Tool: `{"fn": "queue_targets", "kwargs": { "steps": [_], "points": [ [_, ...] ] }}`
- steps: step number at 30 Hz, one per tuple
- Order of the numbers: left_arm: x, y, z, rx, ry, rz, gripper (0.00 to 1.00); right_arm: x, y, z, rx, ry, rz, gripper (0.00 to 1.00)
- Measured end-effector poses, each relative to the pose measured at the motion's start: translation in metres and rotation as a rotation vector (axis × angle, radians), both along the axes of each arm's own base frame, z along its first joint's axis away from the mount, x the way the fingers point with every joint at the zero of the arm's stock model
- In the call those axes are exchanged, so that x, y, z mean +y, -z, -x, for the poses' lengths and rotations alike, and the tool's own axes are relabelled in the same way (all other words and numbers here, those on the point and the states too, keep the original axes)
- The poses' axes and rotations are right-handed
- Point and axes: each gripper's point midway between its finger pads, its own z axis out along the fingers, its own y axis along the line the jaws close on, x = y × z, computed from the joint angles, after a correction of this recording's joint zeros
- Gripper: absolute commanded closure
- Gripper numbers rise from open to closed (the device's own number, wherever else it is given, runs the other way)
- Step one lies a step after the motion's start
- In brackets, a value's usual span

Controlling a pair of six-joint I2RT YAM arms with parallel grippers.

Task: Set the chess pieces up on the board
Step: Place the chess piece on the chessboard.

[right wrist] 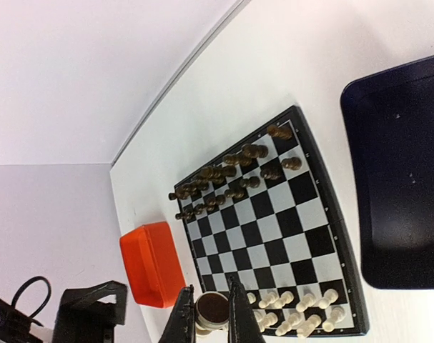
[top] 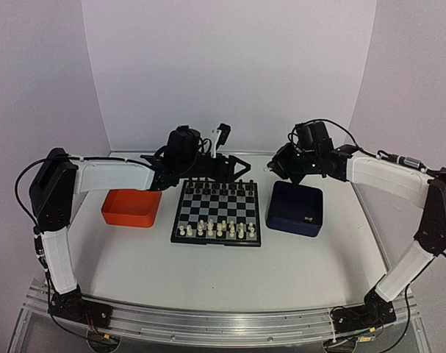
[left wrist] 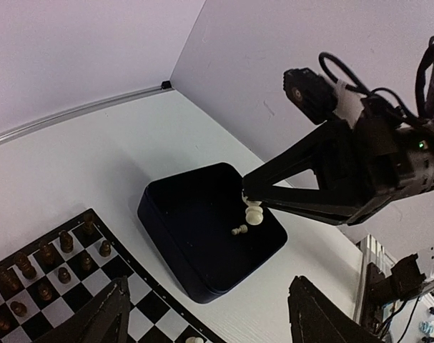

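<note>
**Bench** [top: 134, 257]: white surface, carrying every item below.

**Right arm:** reaching over the dark blue tray [top: 287, 200]. The fingers of the right gripper [right wrist: 210, 293] are clenching one lifted piece [left wrist: 254, 213], cream-white, and holding it high up, off the tray's far left corner, toward the left gripper, clear of the floor. Its rank is too small to tell.

**Left arm:** stretching across behind the chessboard [top: 217, 209]. The left gripper [left wrist: 209, 289] is hovering near the board's far edge with its fingers released and spread, nothing between them.

**Chessboard:** lying flat between the two trays, with its middle ranks bare.

**Orange tray** [top: 131, 208]: sitting just beside the board on the left. No pieces are showing inside it.

**Black pieces** [top: 217, 188]: standing along the two far ranks.

**Cream-white chess pieces** [top: 217, 229]: standing in the two near ranks, which are looking nearly full. Which square is vacant I cannot tell.

**Loose piece** [left wrist: 238, 230]: cream-white, lying on its side on the blue tray's floor.

**Step in hand (judged):** the right arm is taking a white piece out of the blue tray for placing, and the task is nearing its end.

**Next move (judged):** bringing the piece to the open left gripper for a handover. It calls for a careful approach between the open fingers, a release only once the left gripper is holding the piece, and then a return for the loose piece.
</note>
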Motion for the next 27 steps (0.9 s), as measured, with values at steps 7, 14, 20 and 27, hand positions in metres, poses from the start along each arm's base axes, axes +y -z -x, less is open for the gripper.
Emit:
{"fn": "queue_targets", "kwargs": {
  "steps": [7, 14, 20, 27],
  "points": [
    [-0.011, 0.011, 0.012, 0.042, 0.023, -0.005, 0.41, 0.027, -0.004, 0.015, 0.003, -0.039, -0.036, 1.00],
    [-0.017, 0.011, 0.020, 0.059, 0.039, 0.002, 0.54, 0.041, -0.002, 0.020, 0.008, -0.054, -0.059, 1.00],
    [-0.020, 0.017, 0.021, 0.075, 0.053, 0.003, 0.66, 0.047, -0.003, 0.022, 0.003, -0.066, -0.066, 1.00],
    [-0.024, 0.029, 0.020, 0.098, 0.062, -0.004, 0.72, 0.051, -0.004, 0.024, 0.000, -0.075, -0.072, 1.00]
  ]
}}
